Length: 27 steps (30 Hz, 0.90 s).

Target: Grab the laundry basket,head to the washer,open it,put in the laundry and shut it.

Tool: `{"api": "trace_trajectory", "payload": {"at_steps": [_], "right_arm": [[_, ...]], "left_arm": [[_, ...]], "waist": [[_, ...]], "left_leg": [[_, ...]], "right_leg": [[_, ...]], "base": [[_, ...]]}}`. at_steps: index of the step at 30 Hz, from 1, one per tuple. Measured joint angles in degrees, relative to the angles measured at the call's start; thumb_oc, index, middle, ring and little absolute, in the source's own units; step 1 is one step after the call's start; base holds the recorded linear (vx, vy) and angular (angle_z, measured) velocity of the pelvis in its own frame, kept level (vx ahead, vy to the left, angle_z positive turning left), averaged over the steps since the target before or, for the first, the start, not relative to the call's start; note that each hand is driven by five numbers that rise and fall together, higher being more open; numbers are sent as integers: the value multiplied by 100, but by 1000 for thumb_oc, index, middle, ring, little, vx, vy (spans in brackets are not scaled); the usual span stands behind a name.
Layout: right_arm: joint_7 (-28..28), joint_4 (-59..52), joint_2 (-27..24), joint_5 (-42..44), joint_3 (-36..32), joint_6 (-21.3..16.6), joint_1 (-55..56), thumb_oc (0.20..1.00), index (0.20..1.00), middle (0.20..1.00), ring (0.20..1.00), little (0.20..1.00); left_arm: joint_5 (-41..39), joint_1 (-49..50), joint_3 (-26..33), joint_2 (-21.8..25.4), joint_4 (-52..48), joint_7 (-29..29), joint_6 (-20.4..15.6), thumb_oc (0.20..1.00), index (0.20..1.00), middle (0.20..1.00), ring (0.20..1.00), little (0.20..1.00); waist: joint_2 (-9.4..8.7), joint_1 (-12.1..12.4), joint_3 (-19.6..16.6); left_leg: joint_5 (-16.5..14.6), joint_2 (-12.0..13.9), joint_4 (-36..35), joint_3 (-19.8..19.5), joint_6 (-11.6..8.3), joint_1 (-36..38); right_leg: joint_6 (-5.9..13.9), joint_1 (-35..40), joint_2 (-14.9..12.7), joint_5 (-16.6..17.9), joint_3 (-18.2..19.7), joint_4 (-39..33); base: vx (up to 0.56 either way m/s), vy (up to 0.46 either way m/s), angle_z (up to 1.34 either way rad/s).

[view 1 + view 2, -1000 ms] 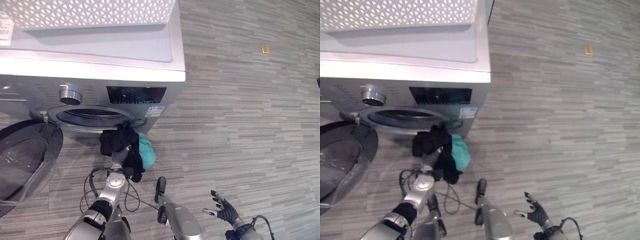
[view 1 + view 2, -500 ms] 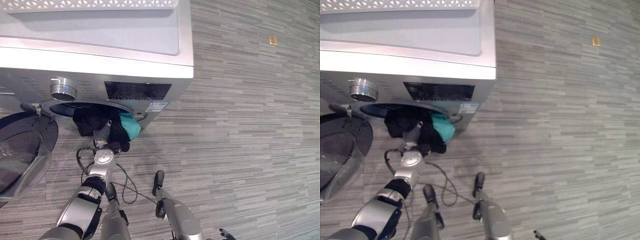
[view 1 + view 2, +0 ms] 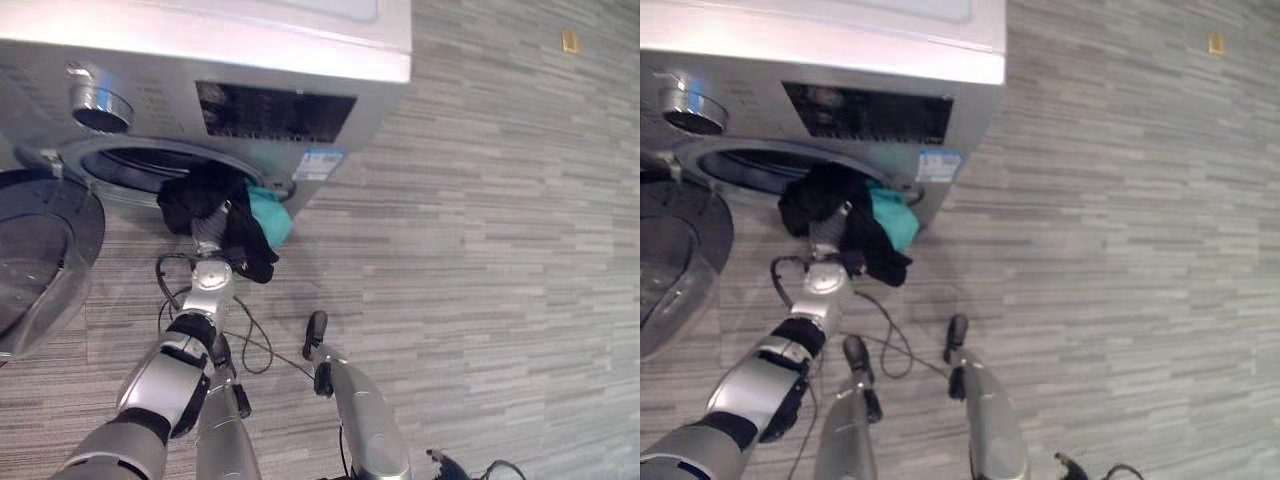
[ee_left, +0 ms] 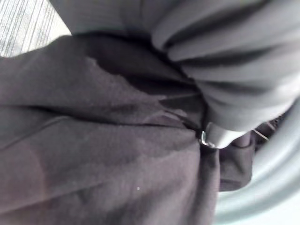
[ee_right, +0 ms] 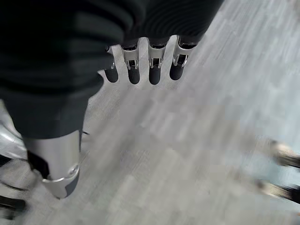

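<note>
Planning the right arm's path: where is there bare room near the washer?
Bare floor right of the washer. Crowded at the drum opening: left hand under dark laundry and teal cloth; open door left.

The washer (image 3: 240, 70) has a smooth, silver-grey, faintly glossy casing, with a shiny metal-looking dial (image 3: 97, 103), a glossy black control panel (image 3: 275, 111) and a door (image 3: 40, 255) of dark, glossy see-through material. The laundry at its opening is soft matt cloth: a black garment (image 3: 225, 215) with a fine, slightly fuzzy weave seen from the left wrist, and a teal piece (image 3: 272, 220) beside it. The floor (image 3: 500, 250) looks like matt grey planks with a streaked grain.
</note>
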Motion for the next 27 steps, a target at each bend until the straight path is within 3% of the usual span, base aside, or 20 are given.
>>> {"api": "trace_trajectory", "payload": {"at_steps": [6, 13, 21, 27], "right_arm": [[6, -1176, -213, 457, 10, -215, -277, 1000, 1000, 1000, 1000, 1000], [25, -1345, -271, 507, 190, -176, -357, 1000, 1000, 1000, 1000, 1000], [169, -2236, -619, 725, 223, -181, -152, 1000, 1000, 1000, 1000, 1000], [-70, -1407, -395, 781, 233, -180, -628, 1000, 1000, 1000, 1000, 1000]], "left_arm": [[-404, -480, 422, 521, 44, 54, 31, 200, 200, 200, 200, 200], [-1312, -686, 942, 617, 92, 63, 31, 200, 200, 200, 200, 200], [-2368, -2125, 968, 966, 237, 3, 44, 200, 200, 200, 200, 200], [-2898, -2846, 786, 979, 615, -22, 16, 200, 200, 200, 200, 200]], "waist": [[-57, 1, 21], [-174, 12, 16], [-339, -64, 0], [-326, -148, 7]], "left_leg": [[-192, 74, 788, -280, -29, -836], [-247, 124, 1042, -500, -89, -996], [-234, 91, 1241, -616, -108, -1529], [-235, 13, 1321, -696, -104, -1863]], "right_leg": [[-131, -760, -113, -359, -15, 939], [-210, -776, -109, -481, -154, 1162], [-208, -1175, -124, -481, -204, 1267], [-194, -1466, -223, -484, -183, 1321]], "base": [[-33, -3, 10], [-5, -9, 9], [-6, -26, 6], [22, 87, 7]]}}
